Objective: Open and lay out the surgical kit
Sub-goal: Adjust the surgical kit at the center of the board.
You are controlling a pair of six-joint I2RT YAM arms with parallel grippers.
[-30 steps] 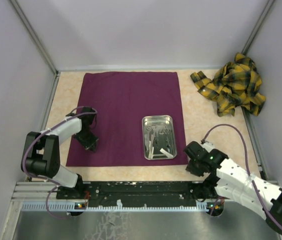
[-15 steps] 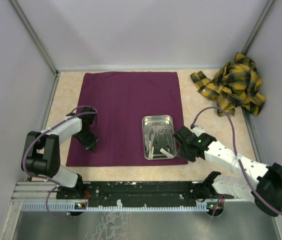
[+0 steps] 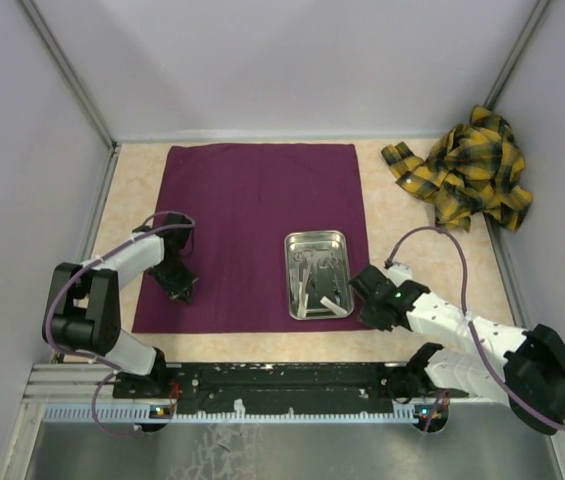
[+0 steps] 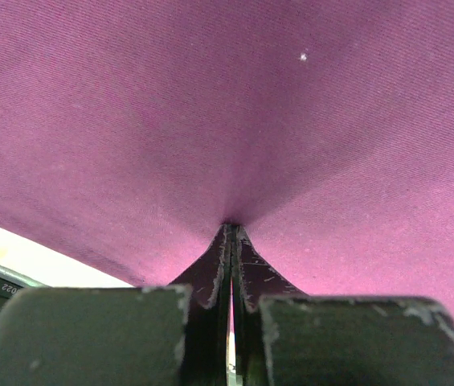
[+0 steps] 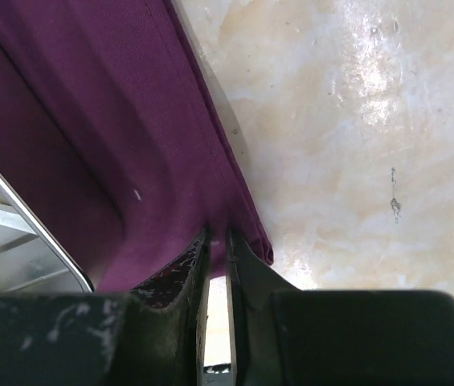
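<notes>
Surgical kit's purple woven cloth wrap (image 3: 252,210), one flat square, carries one shiny rectangular steel tray (image 3: 315,235); left gripper (image 4: 231,229) jaws clamp its fabric and right gripper (image 5: 217,237) jaws are closing at its corner.

The purple cloth wrap (image 4: 210,104) fills nearly the whole frame, its weave smooth except for a tiny white speck (image 4: 303,56) at the upper right. At the bottom centre the left end effector (image 4: 231,241) has its two dark, scuffed fingers (image 4: 210,277) pressed together, and the cloth draws into a pucker at their tips. A pale strip of table (image 4: 42,257) shows at the lower left.
</notes>
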